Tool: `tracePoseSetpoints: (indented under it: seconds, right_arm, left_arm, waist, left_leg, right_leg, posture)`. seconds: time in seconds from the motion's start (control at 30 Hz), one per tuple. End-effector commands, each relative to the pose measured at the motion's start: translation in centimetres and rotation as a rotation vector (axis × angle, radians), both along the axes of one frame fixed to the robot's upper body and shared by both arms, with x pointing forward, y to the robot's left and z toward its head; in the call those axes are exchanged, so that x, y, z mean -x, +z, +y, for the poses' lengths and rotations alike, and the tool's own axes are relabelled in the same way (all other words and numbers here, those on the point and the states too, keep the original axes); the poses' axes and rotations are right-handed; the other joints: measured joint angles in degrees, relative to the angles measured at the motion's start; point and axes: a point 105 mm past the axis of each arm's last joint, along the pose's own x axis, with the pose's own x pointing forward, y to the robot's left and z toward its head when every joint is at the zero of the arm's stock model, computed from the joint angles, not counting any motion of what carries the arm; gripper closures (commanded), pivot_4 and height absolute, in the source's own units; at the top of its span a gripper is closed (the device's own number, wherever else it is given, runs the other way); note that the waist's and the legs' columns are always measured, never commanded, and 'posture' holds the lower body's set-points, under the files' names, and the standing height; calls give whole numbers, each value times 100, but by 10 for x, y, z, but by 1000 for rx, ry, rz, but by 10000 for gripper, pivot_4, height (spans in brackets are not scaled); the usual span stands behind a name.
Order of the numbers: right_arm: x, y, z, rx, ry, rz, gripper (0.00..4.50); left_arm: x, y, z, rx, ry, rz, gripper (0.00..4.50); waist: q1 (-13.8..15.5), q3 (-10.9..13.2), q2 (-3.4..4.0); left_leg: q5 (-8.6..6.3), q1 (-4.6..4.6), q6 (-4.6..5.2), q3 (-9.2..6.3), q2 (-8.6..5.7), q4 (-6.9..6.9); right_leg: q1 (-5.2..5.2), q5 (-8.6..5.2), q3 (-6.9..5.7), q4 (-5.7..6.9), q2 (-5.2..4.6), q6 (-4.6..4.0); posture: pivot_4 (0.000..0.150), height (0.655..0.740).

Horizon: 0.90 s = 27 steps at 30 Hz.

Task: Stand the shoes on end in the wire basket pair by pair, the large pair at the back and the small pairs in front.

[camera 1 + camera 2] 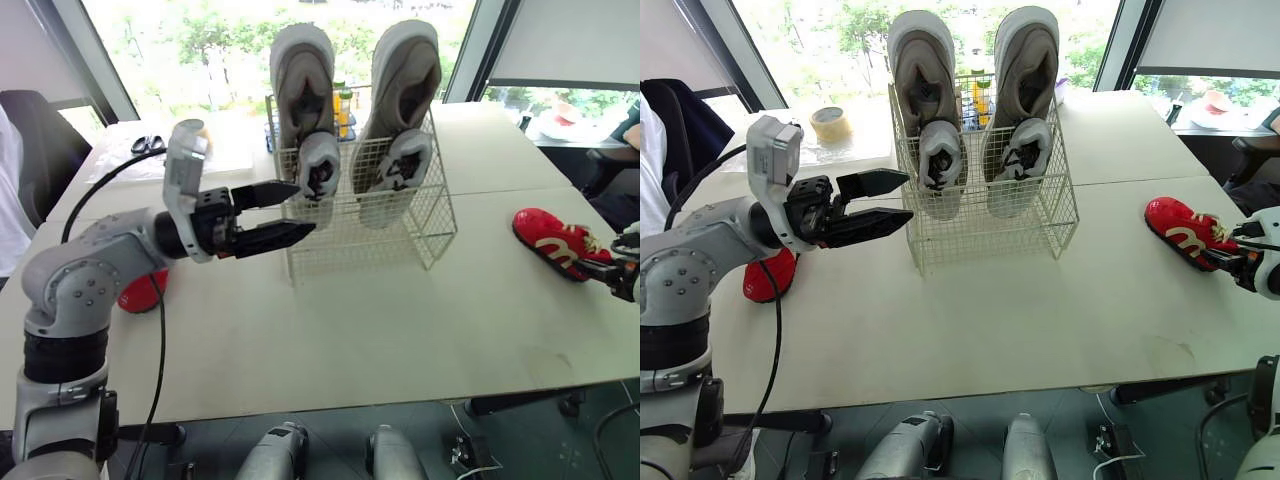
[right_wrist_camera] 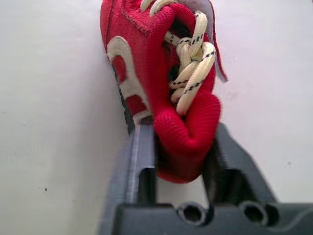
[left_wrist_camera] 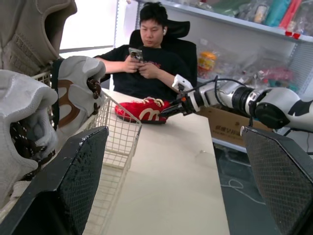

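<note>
A white wire basket [image 1: 420, 235] stands mid-table. Two large grey shoes [image 1: 300, 60] [image 1: 405, 70] stand on end at its back, and two small grey-white shoes [image 1: 318, 165] [image 1: 405, 160] stand in front of them. My left gripper [image 1: 305, 208] is open and holds nothing, just off the basket's left front corner. At the table's right edge a small red shoe [image 1: 550, 240] stands on its sole. My right gripper [image 2: 182, 128] is shut on its heel collar. A second red shoe [image 1: 140, 292] lies at the left, partly hidden behind my left arm.
A roll of tape [image 1: 828, 122] and black scissors [image 1: 148, 144] lie at the back left. Bottles [image 1: 343, 105] stand behind the basket. A person [image 3: 151, 54] sits past the table's right end, and a black chair [image 1: 40, 140] stands at the left.
</note>
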Motion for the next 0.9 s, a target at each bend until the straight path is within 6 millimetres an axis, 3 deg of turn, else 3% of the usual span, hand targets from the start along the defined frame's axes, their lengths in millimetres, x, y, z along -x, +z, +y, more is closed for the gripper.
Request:
tracePoseSetpoints:
  seconds: [0.03, 0.07, 0.17, 0.27, 0.37, 0.47, 0.5, 0.63, 0.7, 0.77, 0.9]
  right_arm:
    - [-5, 13, 4, -2, 29, -55, 44654]
    - [-6, 14, 4, -4, 35, -60, 44655]
    - [-11, 43, 7, 40, 73, -150, 44656]
    - [-17, 117, 24, 100, 147, -387, 44656]
    - [-6, 179, 51, 138, 225, -582, 44656]
    - [12, 219, 85, 129, 341, -726, 44656]
    - [20, 233, 106, 122, 425, -771, 44656]
    - [44, 252, 165, 121, 656, -831, 44656]
    - [58, 254, 211, 172, 838, -828, 44656]
    - [64, 249, 236, 227, 936, -809, 44656]
    - [56, 219, 276, 504, 1081, -763, 44656]
  left_arm:
    - [1, 9, -1, 8, 6, -50, 0]
    - [1, 9, -1, 8, 6, -50, 0]
    - [-1, 11, 1, 12, 13, -49, 0]
    - [-7, 19, 9, 49, 43, -37, 0]
    - [-13, 27, 15, 87, 48, -12, 0]
    - [-17, 37, 20, 126, 22, 25, 0]
    - [-21, 42, 22, 148, 13, 43, 0]
    - [-32, 52, 27, 189, -14, 96, 0]
    - [-40, 54, 28, 183, -28, 139, 0]
    - [-44, 55, 28, 171, -45, 162, 0]
    - [-42, 60, 25, 145, -113, 208, 0]
  waist:
    - [-6, 0, 0]
    - [-10, 0, 0]
    - [-15, 1, 2]
    - [-16, 11, 26]
    - [6, 27, 57]
    - [32, 28, 56]
    - [43, 29, 52]
    - [37, 31, 48]
    - [30, 31, 48]
    - [17, 31, 48]
    - [-2, 37, 36]
  left_leg:
    - [0, 0, 0, 0, 0, 0]
    - [0, 0, 0, 0, 0, 0]
    - [0, 0, 0, 0, 0, -1]
    - [0, 0, 0, 1, 0, -1]
    - [0, -2, 0, 3, -1, -1]
    - [0, -5, -2, -5, 3, -10]
    - [0, -5, -2, -7, 3, -10]
    - [-3, -5, 4, -11, -1, 5]
    - [-9, -5, 14, -11, 0, 5]
    - [-8, -5, 13, -11, 0, 2]
    - [-3, -5, 4, -8, 0, 1]
  right_leg:
    - [0, 0, 0, 0, 1, 0]
    - [0, 0, 0, 0, 0, 0]
    - [-1, 0, 0, 0, 0, 0]
    - [-2, 0, 1, 0, 0, 0]
    - [-7, 1, 3, 2, 0, 1]
    - [-14, 0, -1, 3, 5, 1]
    - [-11, 0, -3, 2, 5, 1]
    - [0, 0, -7, 0, 2, 2]
    - [0, 0, -7, 0, 2, 2]
    - [-6, 0, -7, 2, 2, 2]
    - [-9, 0, -6, 2, 2, 2]
  posture:
    - [1500, 7400]
    - [1500, 7400]
    - [1500, 7400]
    - [1500, 7400]
    - [1500, 7400]
    - [1500, 7400]
    - [1500, 7400]
    - [1500, 7400]
    - [1500, 7400]
    - [1500, 7400]
    - [1500, 7400]
